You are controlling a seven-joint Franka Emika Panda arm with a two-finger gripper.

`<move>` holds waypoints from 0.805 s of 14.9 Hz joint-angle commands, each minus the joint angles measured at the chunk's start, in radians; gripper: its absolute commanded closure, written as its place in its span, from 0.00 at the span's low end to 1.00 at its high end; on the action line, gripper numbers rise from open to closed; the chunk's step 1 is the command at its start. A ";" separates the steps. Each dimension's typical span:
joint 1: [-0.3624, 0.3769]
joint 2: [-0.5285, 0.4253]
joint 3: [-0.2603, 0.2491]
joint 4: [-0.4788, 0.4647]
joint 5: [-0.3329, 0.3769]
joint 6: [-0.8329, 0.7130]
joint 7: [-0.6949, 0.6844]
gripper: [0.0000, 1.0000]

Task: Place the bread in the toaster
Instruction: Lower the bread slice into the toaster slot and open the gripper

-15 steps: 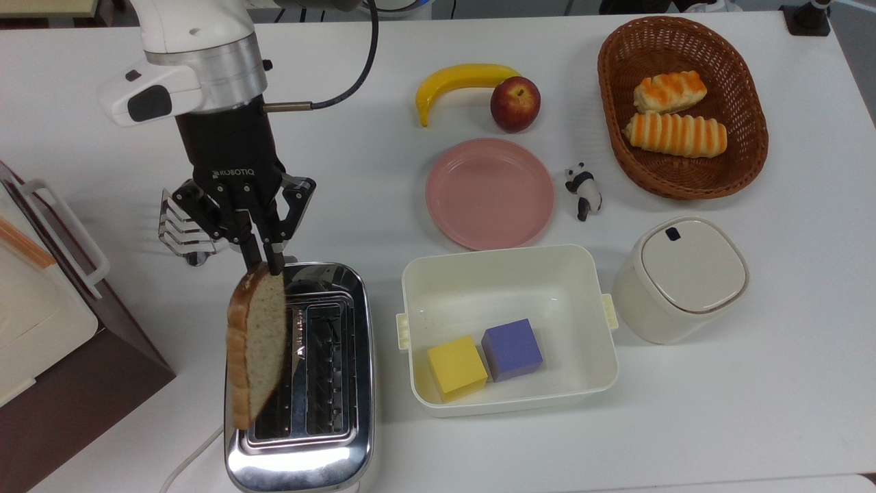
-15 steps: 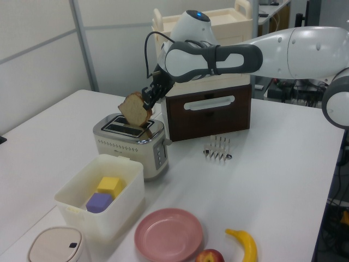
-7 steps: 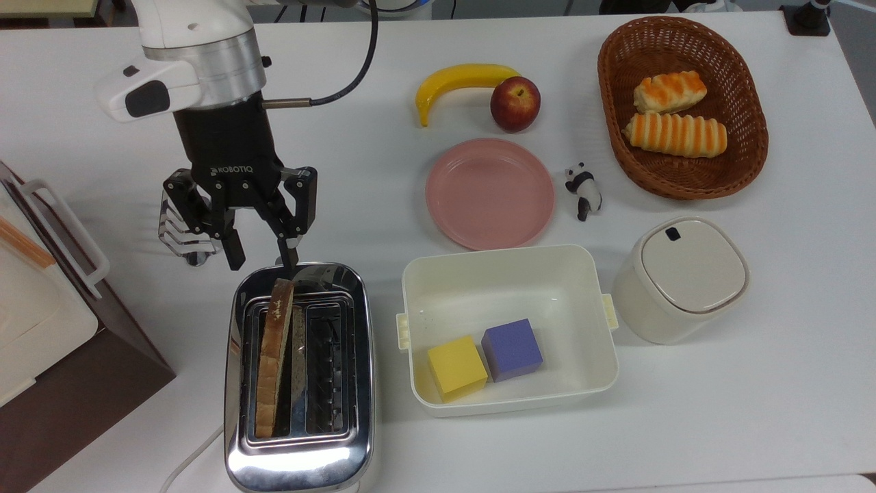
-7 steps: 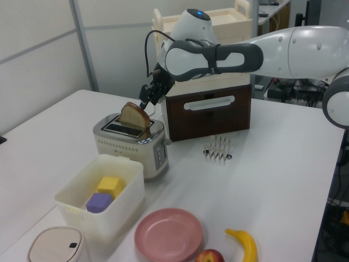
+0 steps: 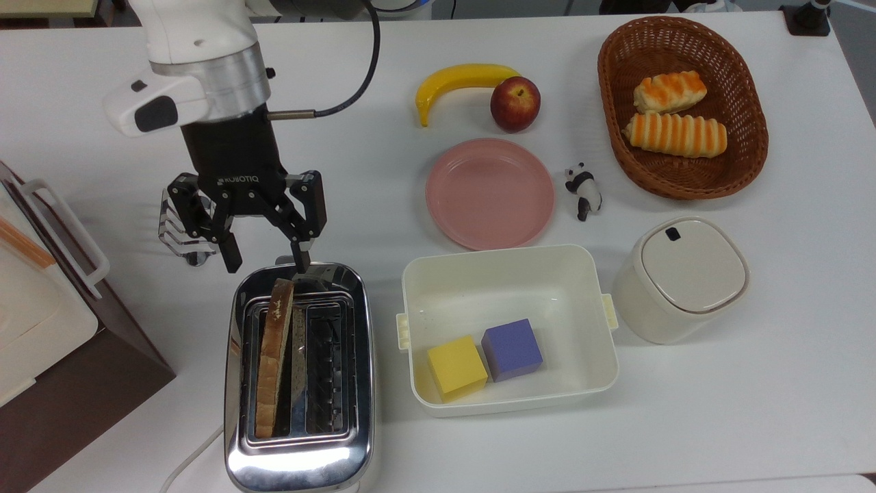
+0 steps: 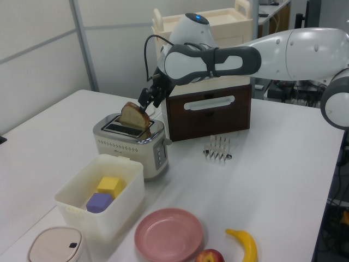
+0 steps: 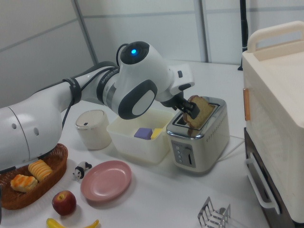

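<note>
White table, clutter off to the top view's right; bread stands on edge in the toaster slot at the top view's left, top poking out. My jaws are spread apart just beyond its end, touching nothing; looks released to me, so drop judged done

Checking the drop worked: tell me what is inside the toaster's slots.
The bread stands upright in the toaster, in the slot on the top view's left, its top sticking out. The other slot holds just its wire grid. The bread's lower part is hidden.
</note>
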 commanded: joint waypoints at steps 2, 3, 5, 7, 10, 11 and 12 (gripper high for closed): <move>0.013 0.014 -0.005 -0.027 0.009 0.024 -0.043 0.23; 0.013 0.021 -0.005 -0.025 0.006 0.025 -0.048 0.26; 0.013 0.031 -0.004 -0.027 -0.010 0.024 -0.072 0.37; 0.013 0.031 -0.004 -0.027 -0.021 0.024 -0.074 0.66; 0.011 0.022 -0.004 -0.027 -0.018 0.024 -0.072 0.99; 0.011 0.019 -0.004 -0.027 -0.014 0.022 -0.071 1.00; 0.011 0.018 -0.004 -0.025 -0.011 0.022 -0.068 1.00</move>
